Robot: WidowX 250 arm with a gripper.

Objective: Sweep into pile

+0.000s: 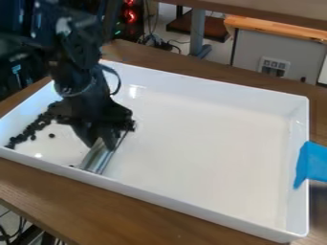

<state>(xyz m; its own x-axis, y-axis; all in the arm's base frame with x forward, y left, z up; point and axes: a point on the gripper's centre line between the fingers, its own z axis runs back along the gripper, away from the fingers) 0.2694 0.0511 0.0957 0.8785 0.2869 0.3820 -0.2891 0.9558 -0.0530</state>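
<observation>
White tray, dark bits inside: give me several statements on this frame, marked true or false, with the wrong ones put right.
The gripper holds a metal tool. True.
The dark bits are spread evenly across the tray. False: they lie mostly toward its left end.
The tray rests on a brown wooden tabletop. True.
The blue piece is at the tray's left wall. False: it is at the right wall.
One dark bit lies apart from the main band. True.

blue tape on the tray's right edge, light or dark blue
The tape is a bright, fairly light blue, seen best in the camera view.
</observation>
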